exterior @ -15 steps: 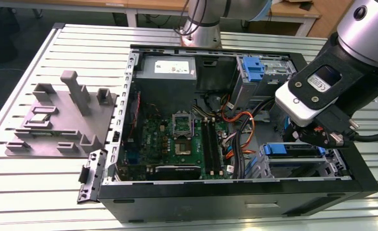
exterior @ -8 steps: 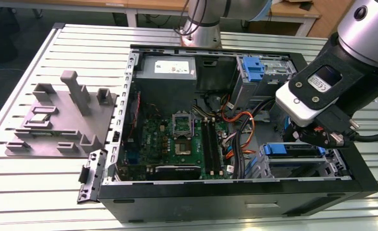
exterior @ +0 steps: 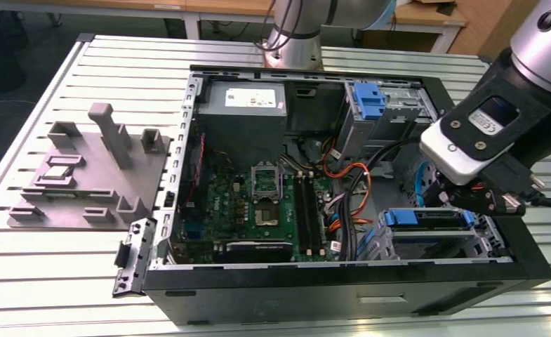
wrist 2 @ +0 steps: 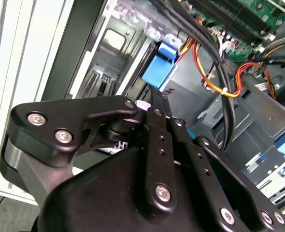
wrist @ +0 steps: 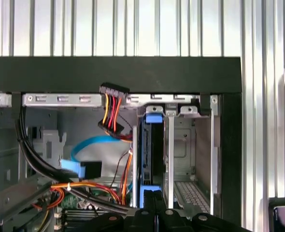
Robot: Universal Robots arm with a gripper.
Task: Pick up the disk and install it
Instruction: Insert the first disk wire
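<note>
The disk (wrist: 151, 154) stands on edge in a slot of the metal drive cage (wrist: 181, 145), its blue carrier tabs showing at both ends. In the exterior view its blue carrier (exterior: 425, 217) lies across the cage at the case's front corner, on the exterior view's right. My gripper (wrist: 154, 197) is directly over the disk's near end, fingers (wrist: 158, 200) pressed together with no gap and nothing between them. Their tips sit at the blue tab. In the second wrist view the gripper (wrist 2: 157, 99) points at the blue carrier (wrist 2: 159, 72).
The open computer case (exterior: 350, 288) holds a motherboard (exterior: 256, 203), a grey power supply (exterior: 245, 102), a second blue-fronted bay (exterior: 369, 98) and loose orange, red and blue cables (wrist: 116, 116) beside the cage. A grey fixture block (exterior: 88, 168) sits on the slatted table at the exterior view's left.
</note>
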